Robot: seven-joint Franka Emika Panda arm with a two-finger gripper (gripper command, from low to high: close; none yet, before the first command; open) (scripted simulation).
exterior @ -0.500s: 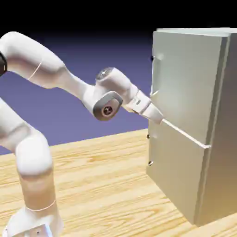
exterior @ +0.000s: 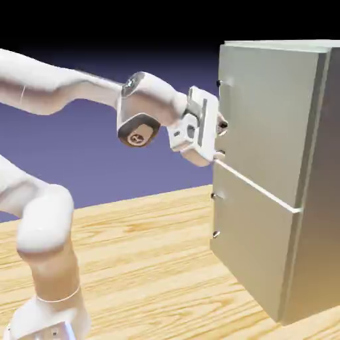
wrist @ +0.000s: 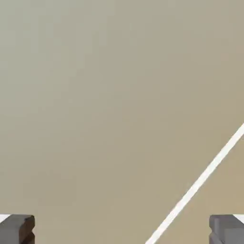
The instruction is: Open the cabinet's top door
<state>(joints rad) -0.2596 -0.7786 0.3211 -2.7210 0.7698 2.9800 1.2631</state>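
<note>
Gripper (wrist: 122,231) wide open, empty — close against the shut top door (exterior: 265,119).

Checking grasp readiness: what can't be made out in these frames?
- Top door handle: exterior view, the hand covers that edge; contact cannot be told.
- Hand view: only grey panel, a pale seam and the fingertips, set wide apart with nothing between; no handle.
- Cabinet: right side cut by the frame.
- Dark spots on its left edge: too small.

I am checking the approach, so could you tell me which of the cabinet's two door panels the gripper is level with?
The top door, the taller panel above the pale seam. The gripper sits at its left edge, jaws wide; the lower door lies beneath.
</note>
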